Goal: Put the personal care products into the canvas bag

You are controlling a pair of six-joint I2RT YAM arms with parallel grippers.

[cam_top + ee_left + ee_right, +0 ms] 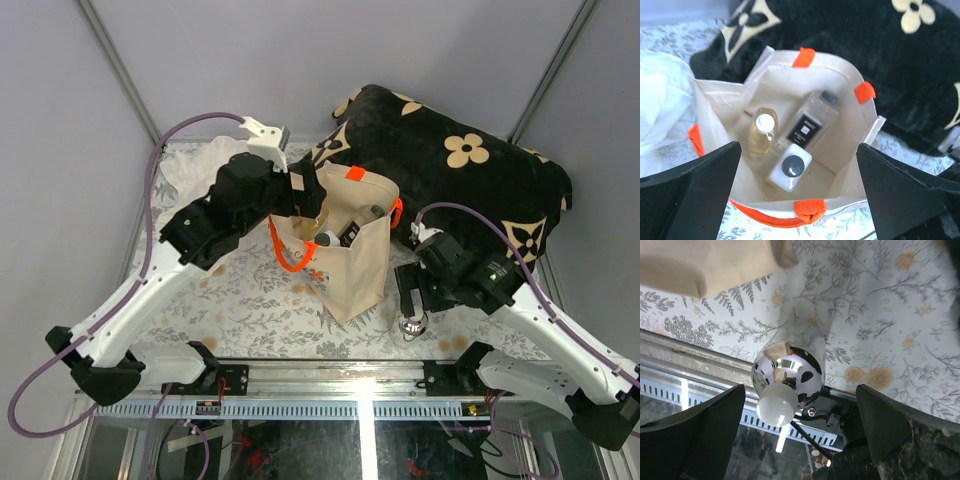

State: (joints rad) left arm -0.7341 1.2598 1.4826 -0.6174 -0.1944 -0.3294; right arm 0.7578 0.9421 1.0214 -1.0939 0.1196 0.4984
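Note:
The canvas bag (352,262) stands open mid-table, beige with orange handles. The left wrist view looks into the bag (850,145). Inside lie the amber bottle with white cap (762,132), the clear tall bottle (812,120) with a dark label, and the whitish bottle with dark cap (791,167). My left gripper (312,200) hovers over the bag's mouth, open and empty (797,200). The squat round bottle (412,323), mirror-shiny with a white cap (787,380), stands right of the bag near the table's front edge. My right gripper (411,300) is open above it (797,432), without touching.
A black cushion with cream flowers (460,165) lies behind and right of the bag. A white cloth (660,100) lies at the back left. A floral tablecloth (250,300) covers the table. The metal front rail (700,370) runs just beside the round bottle.

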